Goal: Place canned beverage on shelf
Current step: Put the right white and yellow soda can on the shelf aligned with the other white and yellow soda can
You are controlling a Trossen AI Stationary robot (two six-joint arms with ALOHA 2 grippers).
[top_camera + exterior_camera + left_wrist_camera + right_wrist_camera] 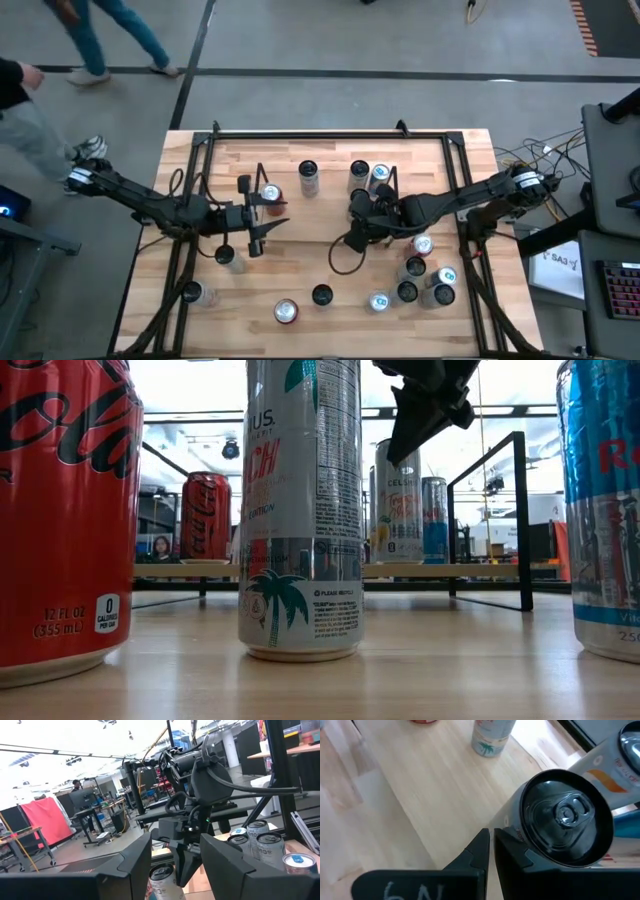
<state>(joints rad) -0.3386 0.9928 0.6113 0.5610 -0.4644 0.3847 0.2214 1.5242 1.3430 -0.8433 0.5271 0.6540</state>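
A: Right gripper (490,851)?
B: Clenched empty, black-topped can (563,824) on the shelf (330,175) just beside its tips. Lift straight clear, avoid nudging.
A: Left gripper (268,213)?
B: Half-spread, empty, beside the red can (271,194).

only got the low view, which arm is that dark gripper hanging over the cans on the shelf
Observer: That's the right gripper; the high view shows its arm reaching in from the table's right side.
Operator: open or shut
Observer: Shut and empty, with its tips beside a black-topped white can.
Operator: wheres the left one
Observer: The left gripper is open, beside the red soda can at the left end of the black-wire, wood-base shelf.
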